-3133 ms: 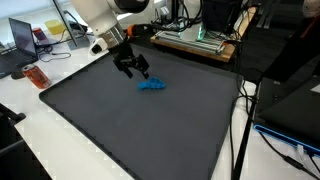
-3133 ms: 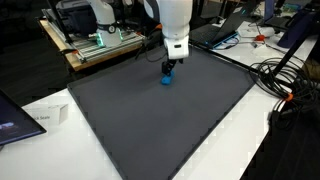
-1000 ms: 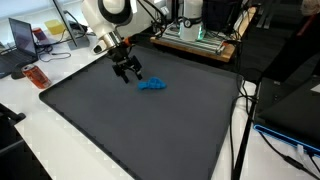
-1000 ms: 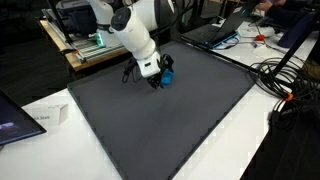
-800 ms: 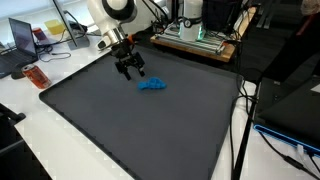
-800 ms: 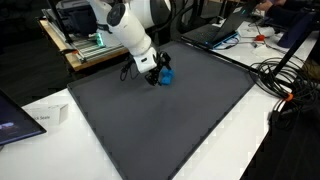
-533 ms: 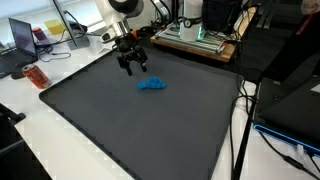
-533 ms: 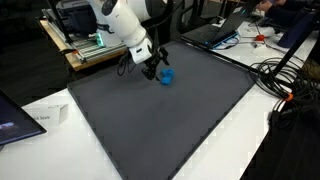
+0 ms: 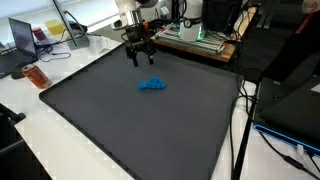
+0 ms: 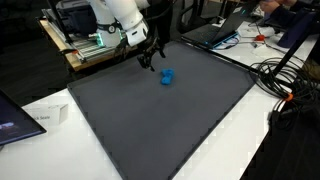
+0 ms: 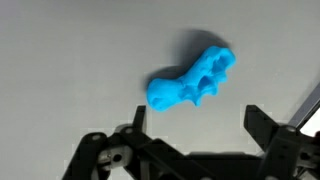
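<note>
Pincer (image 9: 139, 57) spread wide, hovering, blue toy (image 9: 152, 85) apart below

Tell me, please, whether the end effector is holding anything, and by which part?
Nothing is held: the end effector hangs open above the dark mat, apart from the blue toy lying on it.

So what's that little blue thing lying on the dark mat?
The blue thing is a small, bright sky-blue lump, knobbly and uneven, with little hollows at its wider end. It looks like plastic or rubber. It lies flat on the dark grey mat, well inside the edges. Only the mat touches it, and the open gripper hangs clear of it.
</note>
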You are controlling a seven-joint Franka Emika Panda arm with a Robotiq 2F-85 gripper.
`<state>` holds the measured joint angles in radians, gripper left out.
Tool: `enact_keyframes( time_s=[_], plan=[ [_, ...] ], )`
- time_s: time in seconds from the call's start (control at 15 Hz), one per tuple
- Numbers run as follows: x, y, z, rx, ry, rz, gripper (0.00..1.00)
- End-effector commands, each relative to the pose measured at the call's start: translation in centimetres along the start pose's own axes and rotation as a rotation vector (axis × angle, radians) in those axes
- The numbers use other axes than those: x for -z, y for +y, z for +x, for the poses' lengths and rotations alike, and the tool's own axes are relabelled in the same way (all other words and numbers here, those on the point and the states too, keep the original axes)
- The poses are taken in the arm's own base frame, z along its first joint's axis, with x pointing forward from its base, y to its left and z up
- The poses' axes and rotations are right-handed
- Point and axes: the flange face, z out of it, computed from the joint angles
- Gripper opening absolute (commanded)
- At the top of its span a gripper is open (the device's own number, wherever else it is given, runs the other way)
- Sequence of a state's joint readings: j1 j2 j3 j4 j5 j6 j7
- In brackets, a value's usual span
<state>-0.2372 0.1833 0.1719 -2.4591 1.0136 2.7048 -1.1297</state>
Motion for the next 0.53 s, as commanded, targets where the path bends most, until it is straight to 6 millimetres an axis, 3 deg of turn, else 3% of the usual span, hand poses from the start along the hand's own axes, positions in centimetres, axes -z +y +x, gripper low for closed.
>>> enact_keyframes(
  time_s=[0.0,0.47],
  plan=[
    [1.0,-2.7,-1.2,-0.017,0.015,-0.090,1.00],
    [-0.8,-6.5,-2.6,-0.094,0.008,-0.243,1.00]
  ],
)
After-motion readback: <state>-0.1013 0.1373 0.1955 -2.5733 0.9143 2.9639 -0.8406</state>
